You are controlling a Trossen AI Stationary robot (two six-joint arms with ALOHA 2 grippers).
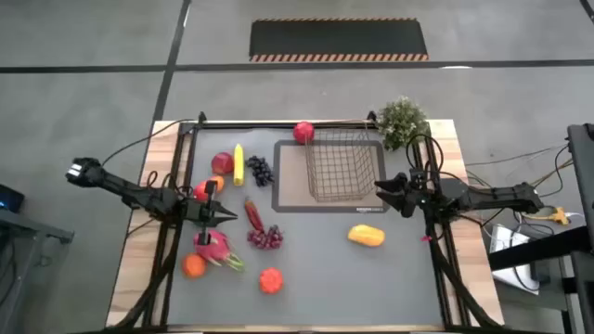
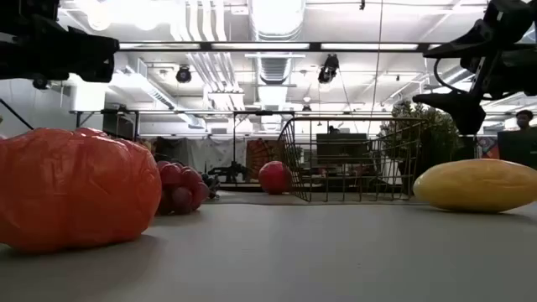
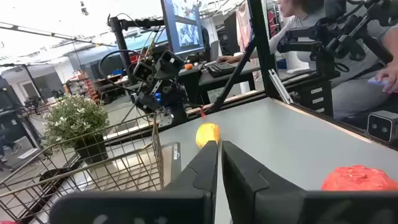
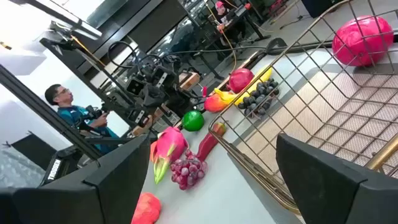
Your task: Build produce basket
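Left gripper (image 1: 225,215): we log it with fingers closed on nothing, well left of the basket (image 1: 345,165), amid the produce; dragon fruit (image 1: 213,246) just beside it.

Basket: empty, upright on its mat (image 1: 288,172).

Mango (image 1: 366,236): just below the basket, long axis running left-right.

Right gripper (image 1: 383,189): fingers spread, empty, at the basket's right edge; we judge it nearer the mango.

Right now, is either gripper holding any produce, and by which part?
Nothing is held. The left gripper is shut and empty above the dragon fruit; the right gripper is open beside the basket.
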